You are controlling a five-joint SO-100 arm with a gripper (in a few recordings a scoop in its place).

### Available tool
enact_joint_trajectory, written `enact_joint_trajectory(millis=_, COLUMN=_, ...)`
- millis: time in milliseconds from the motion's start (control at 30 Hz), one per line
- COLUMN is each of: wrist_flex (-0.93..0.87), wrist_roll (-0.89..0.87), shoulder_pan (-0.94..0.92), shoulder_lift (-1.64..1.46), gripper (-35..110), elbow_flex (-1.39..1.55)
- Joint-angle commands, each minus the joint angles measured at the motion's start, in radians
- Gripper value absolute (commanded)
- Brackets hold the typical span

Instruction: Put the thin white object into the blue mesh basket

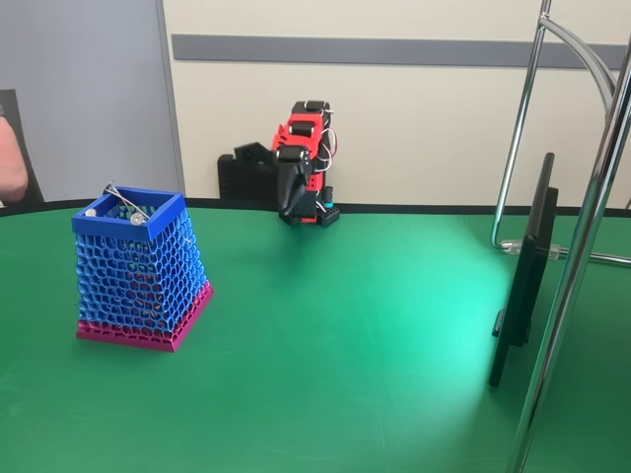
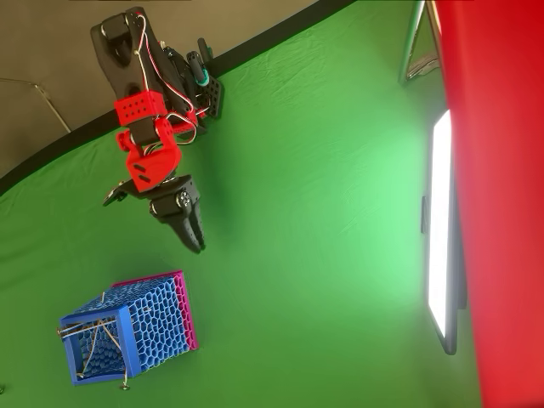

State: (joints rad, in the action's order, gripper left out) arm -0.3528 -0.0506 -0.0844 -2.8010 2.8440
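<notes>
Fixed view: blue mesh basket (image 1: 138, 271) stands on the green table (image 1: 345, 345); a grey rod (image 1: 126, 203) leans across its rim.
Overhead view: gripper (image 2: 194, 236), fingers together, empty, near basket; thin white object (image 2: 95, 340) apparently lies inside, suggesting delivery done.

Blue honeycomb-mesh basket (image 1: 138, 266), magenta base band; red-black arm (image 2: 149, 153); green table (image 1: 345, 355).

A green tabletop (image 1: 345, 374) with a black edge band fills the near ground, lit brightest toward the right. Behind it stands a cream wall (image 1: 414, 118) crossed by a grey strip (image 1: 394, 49) — at far left, a grey panel (image 1: 84, 99). Chrome tubing (image 1: 582, 256) rises on the right
</notes>
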Motion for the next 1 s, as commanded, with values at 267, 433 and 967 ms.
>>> enact_joint_trajectory(millis=267, wrist_flex=-0.052, wrist_roll=0.081, shoulder_pan=0.012, shoulder_lift=-0.242, gripper=0, elbow_flex=0.198)
enact_joint_trajectory(millis=433, wrist_flex=-0.114, wrist_roll=0.083, shoulder_pan=0.026, shoulder_lift=-0.319, gripper=0, elbow_flex=0.239)
enact_joint_trajectory(millis=967, wrist_flex=-0.434, wrist_roll=0.063, shoulder_pan=0.044, shoulder_lift=-0.523, gripper=1, elbow_flex=0.239)
